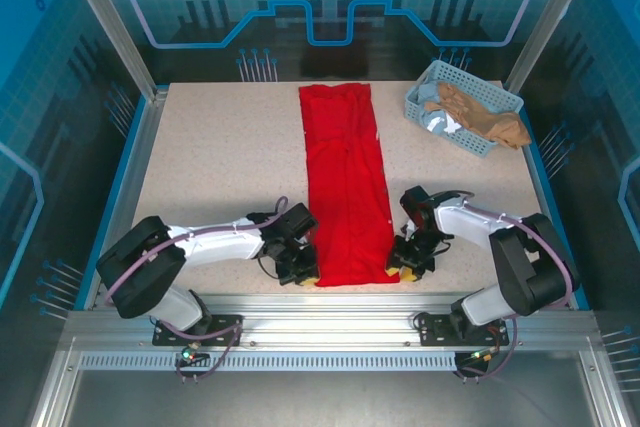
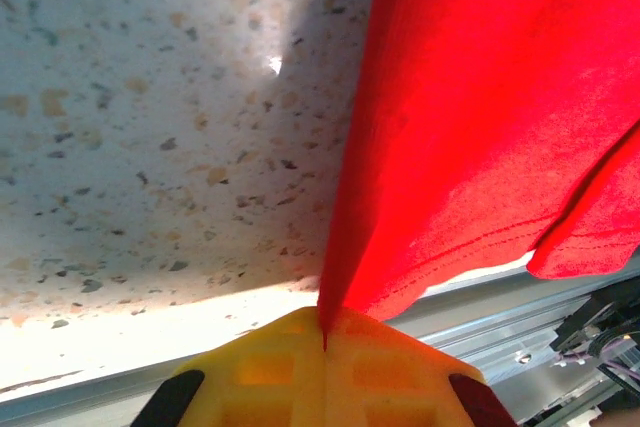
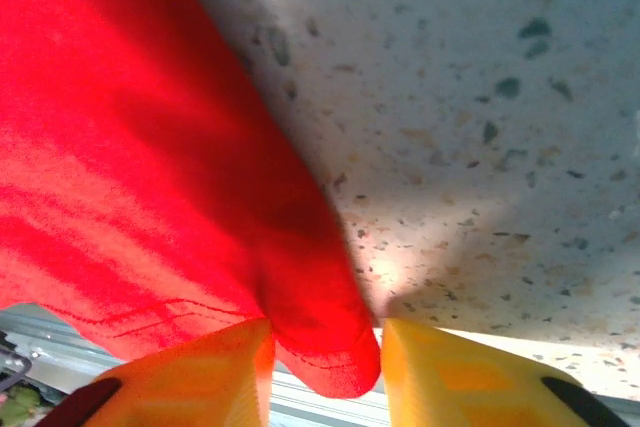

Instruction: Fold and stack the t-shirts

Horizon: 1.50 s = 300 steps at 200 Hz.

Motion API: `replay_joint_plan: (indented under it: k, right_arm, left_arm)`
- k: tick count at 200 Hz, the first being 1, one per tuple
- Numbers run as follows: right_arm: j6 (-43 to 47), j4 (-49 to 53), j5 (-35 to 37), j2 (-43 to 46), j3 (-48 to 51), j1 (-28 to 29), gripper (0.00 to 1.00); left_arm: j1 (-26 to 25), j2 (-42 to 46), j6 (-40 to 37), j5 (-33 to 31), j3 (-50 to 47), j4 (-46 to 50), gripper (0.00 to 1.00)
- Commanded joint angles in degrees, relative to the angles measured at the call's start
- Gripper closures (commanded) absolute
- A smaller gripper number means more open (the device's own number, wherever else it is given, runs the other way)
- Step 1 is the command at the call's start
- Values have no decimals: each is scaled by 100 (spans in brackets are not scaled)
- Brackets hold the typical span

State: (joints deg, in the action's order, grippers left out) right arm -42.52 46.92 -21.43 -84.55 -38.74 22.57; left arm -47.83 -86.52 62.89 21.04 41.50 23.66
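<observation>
Shirt corners are my concern at this step. The red shirt (image 1: 345,182) lies as a long narrow strip down the middle of the table (image 1: 220,167), running from the far side to the near edge. Both arms are low at its near end.

The left gripper (image 2: 323,332) has its yellow fingers pressed together on the near-left corner, and the cloth rises from the pinch in a tight ridge. The right gripper (image 3: 325,342) is at the near-right corner. Its fingers (image 3: 440,367) stand apart, and the hemmed corner hangs loosely between them, so I judge that this side is not yet gripped.

To do the fold well, I want the right fingers to take all layers of the corner, not only the top one, before any lift. Then both hands should rise together to the same height and carry the near end toward the far end. This should keep the strip straight, with its long edges parallel. If one side leads, the fold will come out skewed.

The near corners sit just beside the metal rail (image 1: 330,307) at the table edge, so there is no room to pull backward. The way forward along the strip is open. To the left the table is bare. At the far right stands a pale blue basket (image 1: 425,97) with more clothes (image 1: 480,112) in it, well apart from the strip, but the right arm should not swing wide toward it.
</observation>
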Motion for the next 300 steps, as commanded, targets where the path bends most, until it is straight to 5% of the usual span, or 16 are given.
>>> replay_joint_plan:
  k: [1,37,116,160,228,300]
  right_arm:
    - [-269,-202,10,-141,48,145,73]
    - [-235,9,208,-319,-225,400,100]
    - [-335,867,29,384,-854,546,100]
    - [-276,1313,236,316,-2013,183,100]
    - [29,1465,502,-1212,-4462,-482,100]
    - [51,1411,340,-3911,-7408,-856,100]
  left_arm:
    - [6,107,-47,89,-149,141,100]
    - [11,209,-42,159,-327,135,100]
    - [42,1107,131,-337,-218,63,100]
    - [759,1249,75,-572,550,-320,100]
    - [2043,-92,-551,-223,2456,-247,100]
    - [2877,-2234,-877,-67,4389,-313,100]
